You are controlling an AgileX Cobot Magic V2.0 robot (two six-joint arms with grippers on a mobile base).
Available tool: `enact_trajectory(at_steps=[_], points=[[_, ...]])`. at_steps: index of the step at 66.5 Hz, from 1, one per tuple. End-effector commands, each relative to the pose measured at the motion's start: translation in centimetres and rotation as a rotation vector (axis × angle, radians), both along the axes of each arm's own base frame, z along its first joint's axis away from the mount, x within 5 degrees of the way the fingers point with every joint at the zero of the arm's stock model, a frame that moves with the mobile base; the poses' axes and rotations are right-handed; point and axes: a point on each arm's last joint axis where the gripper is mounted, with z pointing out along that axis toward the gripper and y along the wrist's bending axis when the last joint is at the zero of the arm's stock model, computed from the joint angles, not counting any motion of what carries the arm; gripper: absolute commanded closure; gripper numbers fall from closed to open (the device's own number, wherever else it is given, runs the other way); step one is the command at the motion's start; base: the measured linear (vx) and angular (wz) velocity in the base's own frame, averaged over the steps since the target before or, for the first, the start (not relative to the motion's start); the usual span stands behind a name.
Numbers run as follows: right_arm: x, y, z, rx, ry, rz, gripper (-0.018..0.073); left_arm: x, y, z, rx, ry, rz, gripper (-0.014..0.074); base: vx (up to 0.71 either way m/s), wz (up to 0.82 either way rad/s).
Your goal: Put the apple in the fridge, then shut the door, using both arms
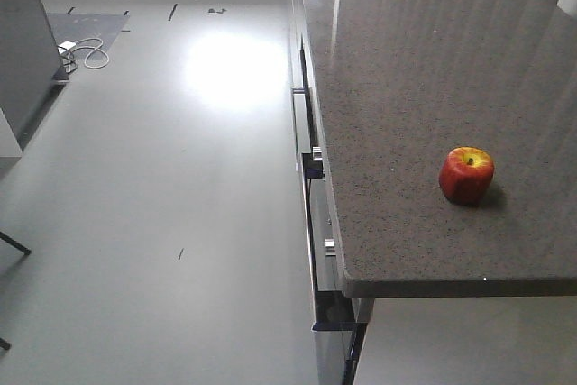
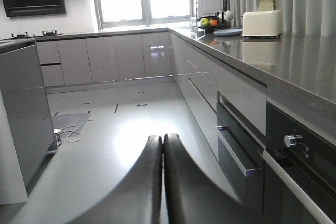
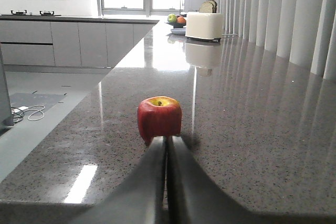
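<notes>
Nearest in the right wrist view, the right gripper (image 3: 167, 141) has its two dark fingers pressed together with nothing between them. Its tips point at the apple (image 3: 159, 118) just beyond, and it is hard to tell from this angle whether they touch the fruit or stop just short. The left gripper (image 2: 161, 139) is likewise shut and empty, hanging high over the floor (image 2: 105, 145) to the left of the bench (image 2: 294, 61), facing down the kitchen aisle. The apple (image 1: 467, 175) sits upright, stem dimple up, on the dark speckled bench (image 1: 406, 87), near its near edge and well in from the left edge. So nothing of the task looks done yet: the fruit is not grasped or lifted, and I judge the job is at its very start. The right gripper would have to open before it could take the apple. Then come carrying it to the fridge, setting it on a shelf and swinging the door shut. Farther off, a counter-high grey unit (image 2: 21, 114) stands at the left across the floor; whether that is the fridge I cannot tell, and no white interior or open door shows. At the far end of the bench stand a toaster (image 3: 205, 25) and a fruit bowl (image 3: 176, 21).
</notes>
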Motion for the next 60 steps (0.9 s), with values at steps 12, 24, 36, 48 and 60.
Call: enact_trajectory(at_steps=[12,24,36,48,60], points=[[-0.2,-0.1,0.9,-0.003,-0.088,-0.01,0.0562,-0.3,-0.1,1.2,-0.018,-0.096,-0.014,0.0603,0.0,0.0],[-0.2,-0.1,0.9,0.008,-0.097,-0.011,0.0562,-0.3,-0.1,1.2,-0.018,-0.096,-0.014,0.0603,0.0,0.0],[-0.3,-0.3,1.9,0.125,-0.176,-0.017,0.0562,-0.3,-0.1,1.2,-0.018,-0.096,-0.014,0.0603,0.0,0.0],[-0.6,-0.1,5.9,0.031,-0.191,-0.011,0.0562,-0.3,-0.1,1.2,-0.018,-0.096,-0.014,0.0603,0.0,0.0],[0.4,0.2,10.4,-0.05,-0.023,0.017,0.0562,-0.3,-0.1,1.2,-0.018,-0.096,-0.014,0.0603,0.0,0.0]])
